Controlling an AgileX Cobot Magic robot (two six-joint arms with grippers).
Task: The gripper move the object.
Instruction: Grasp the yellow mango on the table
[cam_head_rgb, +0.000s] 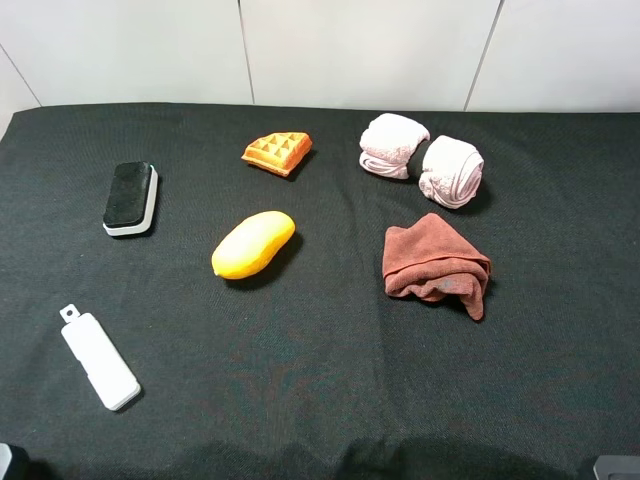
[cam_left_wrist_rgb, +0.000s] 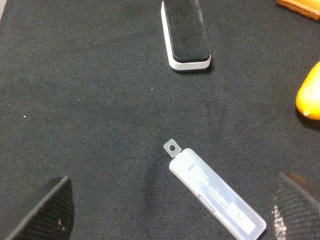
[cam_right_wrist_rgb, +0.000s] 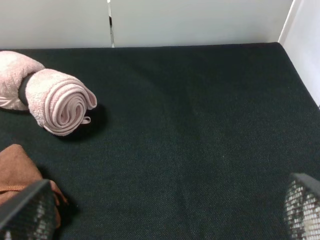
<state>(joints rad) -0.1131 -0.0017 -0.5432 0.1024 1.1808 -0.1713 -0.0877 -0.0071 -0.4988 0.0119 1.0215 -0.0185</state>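
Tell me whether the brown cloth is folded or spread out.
Folded loosely: the brown cloth lies bunched in overlapping layers, not flat.

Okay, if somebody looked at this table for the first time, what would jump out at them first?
The glossy yellow mango near the middle of the black table stands out most, with an orange waffle wedge just behind it. To the right lie two rolled pink towels, and a crumpled brown cloth in front of them.
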